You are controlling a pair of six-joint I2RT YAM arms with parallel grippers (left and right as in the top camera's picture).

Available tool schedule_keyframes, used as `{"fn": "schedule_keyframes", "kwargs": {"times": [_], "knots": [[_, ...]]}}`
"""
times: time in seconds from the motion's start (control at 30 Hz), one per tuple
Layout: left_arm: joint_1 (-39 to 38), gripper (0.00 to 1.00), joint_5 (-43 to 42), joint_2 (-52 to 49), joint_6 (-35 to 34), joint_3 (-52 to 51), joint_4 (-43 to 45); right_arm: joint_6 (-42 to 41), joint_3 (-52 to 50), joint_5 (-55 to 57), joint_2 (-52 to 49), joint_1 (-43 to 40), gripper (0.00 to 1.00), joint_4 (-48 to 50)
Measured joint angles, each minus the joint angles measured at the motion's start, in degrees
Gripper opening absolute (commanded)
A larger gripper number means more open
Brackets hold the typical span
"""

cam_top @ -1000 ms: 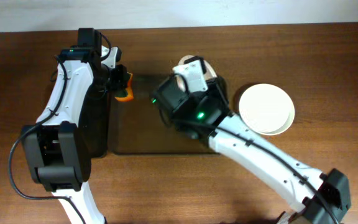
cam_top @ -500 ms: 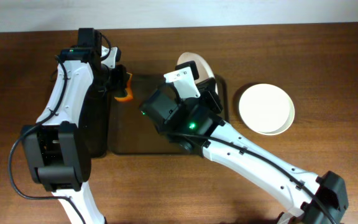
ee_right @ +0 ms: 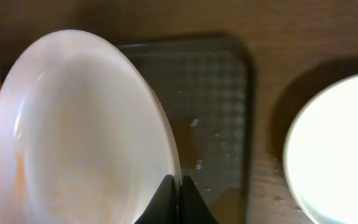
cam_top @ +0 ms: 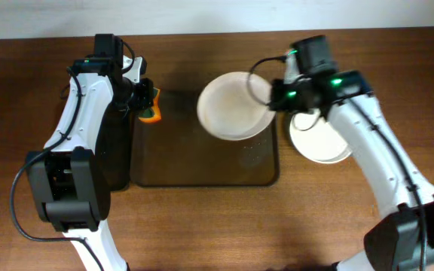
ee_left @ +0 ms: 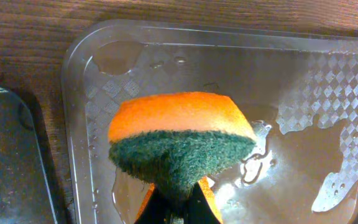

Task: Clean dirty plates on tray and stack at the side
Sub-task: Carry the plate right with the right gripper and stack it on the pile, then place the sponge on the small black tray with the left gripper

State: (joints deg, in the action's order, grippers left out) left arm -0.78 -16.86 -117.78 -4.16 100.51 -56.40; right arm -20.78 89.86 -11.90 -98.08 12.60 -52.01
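Note:
My right gripper (cam_top: 276,98) is shut on the rim of a white plate (cam_top: 232,105) with faint orange smears and holds it above the dark wet tray (cam_top: 202,169). In the right wrist view the plate (ee_right: 79,130) fills the left, pinched at the jaws (ee_right: 178,186). My left gripper (cam_top: 143,102) is shut on an orange and green sponge (cam_top: 151,113) over the tray's far left corner. In the left wrist view the sponge (ee_left: 179,134) hangs over the wet tray (ee_left: 303,81). A clean white plate stack (cam_top: 326,139) lies right of the tray.
A dark flat container (cam_top: 115,150) lies left of the tray, under my left arm; its edge shows in the left wrist view (ee_left: 11,162). The stacked plates also show at the right in the right wrist view (ee_right: 334,149). Brown wooden table (cam_top: 398,60) all round.
My right arm has swung from over the tray's middle to its right side, and the plate now shows face-up over the tray's far half. The left arm and sponge have not moved.

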Motion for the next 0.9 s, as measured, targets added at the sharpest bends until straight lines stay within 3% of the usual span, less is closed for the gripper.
{"fn": "schedule_keyframes", "kwargs": {"times": [0.27, 0.57, 0.6, 0.63, 0.67, 0.9], "knots": [[0.0, 0.0, 0.2, 0.0, 0.0, 0.0, 0.0, 1.5, -0.9, -2.4, 0.0, -23.0, 0.04, -7.4], [0.6, 0.0, 1.0, 0.0, 0.0, 0.1, -2.1, 1.5, -18.3, 2.7, -0.1, -32.4, 0.04, 1.9], [0.8, 0.0, 1.0, 0.0, 0.0, 0.1, -2.7, 1.5, -20.2, 3.1, -0.1, -32.5, 0.18, 3.6], [1.7, 0.0, 1.1, 0.0, 0.0, 0.2, -4.4, 1.4, -22.2, 3.1, -0.1, -32.5, 0.56, 5.2], [2.7, 0.0, 1.5, 0.0, 0.0, 0.4, -5.9, 1.5, -23.2, 3.1, -0.1, -32.5, 0.68, 6.0], [9.6, 0.0, 8.5, 3.0, 0.0, 0.5, -11.9, 3.3, -21.3, -2.0, -0.1, -32.4, 0.73, 3.5]]}}
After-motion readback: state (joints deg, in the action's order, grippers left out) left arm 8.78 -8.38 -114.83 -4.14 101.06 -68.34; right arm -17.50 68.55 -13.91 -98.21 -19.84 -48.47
